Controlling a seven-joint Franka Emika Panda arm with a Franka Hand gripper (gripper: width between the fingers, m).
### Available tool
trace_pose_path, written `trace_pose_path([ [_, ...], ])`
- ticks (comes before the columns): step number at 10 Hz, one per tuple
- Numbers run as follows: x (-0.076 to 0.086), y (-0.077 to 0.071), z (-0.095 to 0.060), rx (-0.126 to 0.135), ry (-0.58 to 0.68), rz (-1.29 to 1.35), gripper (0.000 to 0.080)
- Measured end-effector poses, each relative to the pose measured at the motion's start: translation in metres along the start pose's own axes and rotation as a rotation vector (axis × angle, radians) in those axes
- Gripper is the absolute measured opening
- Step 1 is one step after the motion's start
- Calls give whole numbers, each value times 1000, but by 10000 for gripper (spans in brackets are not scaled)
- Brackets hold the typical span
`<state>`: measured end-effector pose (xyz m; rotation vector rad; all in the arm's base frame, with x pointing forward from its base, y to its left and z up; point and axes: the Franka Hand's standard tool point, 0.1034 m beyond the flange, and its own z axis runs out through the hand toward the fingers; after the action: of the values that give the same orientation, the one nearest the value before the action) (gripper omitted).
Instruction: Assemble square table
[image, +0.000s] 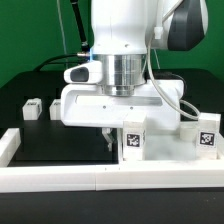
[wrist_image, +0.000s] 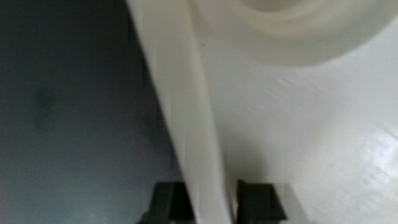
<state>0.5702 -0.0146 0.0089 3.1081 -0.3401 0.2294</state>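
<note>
Nearest, long white border rail (image: 60, 182) across the counter's (image: 60, 145) near edge. Just behind it, two upright tagged legs: one (image: 133, 142) near centre, one (image: 207, 135) toward the exterior view's right. Farther back, square tabletop slab (image: 120, 105) at mid-counter beneath the arm. End effector (image: 105, 134) clamped on the slab's raised rim, dark fingertips (wrist_image: 171, 200) flanking that thin white wall, round corner socket (wrist_image: 311, 25) nearby. Two more small legs (image: 32, 108) toward the exterior view's left, well apart from the slab.

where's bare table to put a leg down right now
Free: the black table at the exterior view's left front, between the front rail, the two left legs and the tabletop in the gripper. Crowded: the exterior view's right, where two tagged legs stand by the tabletop.
</note>
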Motion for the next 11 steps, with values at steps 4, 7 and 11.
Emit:
trace_pose_path([
  [4, 0, 0, 0, 0, 0, 0, 80],
  [7, 1, 11, -5, 0, -1, -191, 80],
  [11, 6, 34, -5, -22, -8, -625, 72],
])
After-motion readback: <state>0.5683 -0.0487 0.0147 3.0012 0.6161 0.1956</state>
